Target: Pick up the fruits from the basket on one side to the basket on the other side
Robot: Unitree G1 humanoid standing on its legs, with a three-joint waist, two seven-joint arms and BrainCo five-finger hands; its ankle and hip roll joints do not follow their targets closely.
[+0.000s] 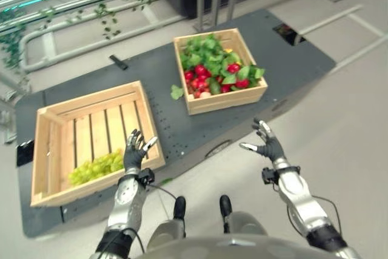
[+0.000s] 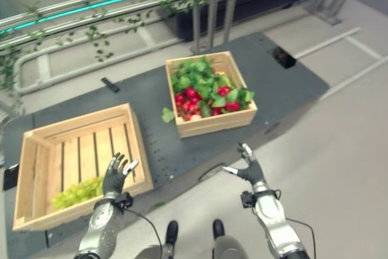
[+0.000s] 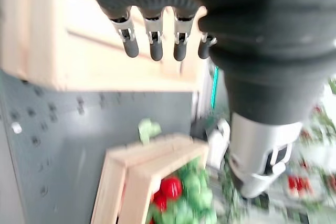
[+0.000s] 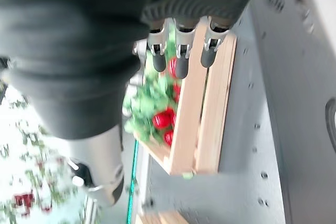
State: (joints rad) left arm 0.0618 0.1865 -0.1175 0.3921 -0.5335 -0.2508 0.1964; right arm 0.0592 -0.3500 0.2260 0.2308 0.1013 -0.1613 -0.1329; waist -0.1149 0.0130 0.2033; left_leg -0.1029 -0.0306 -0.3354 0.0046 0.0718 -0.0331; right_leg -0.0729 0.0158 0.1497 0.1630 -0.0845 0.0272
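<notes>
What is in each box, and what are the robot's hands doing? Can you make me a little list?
left crate: a bunch of green grapes in its near corner, otherwise bare slats
right crate: red fruits mixed with green leaves
loose leaf: on the dark platform beside the right crate
left hand: open, empty, over the left crate's near edge
right hand: open, empty, in front of the right crate, touching nothing

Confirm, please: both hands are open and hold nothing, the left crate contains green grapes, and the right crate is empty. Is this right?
Not quite: the right crate is not empty. The left eye view shows it full of red fruits among green leaves. The rest holds: the left hand and right hand are open and hold nothing, and the left crate contains green grapes.
</notes>
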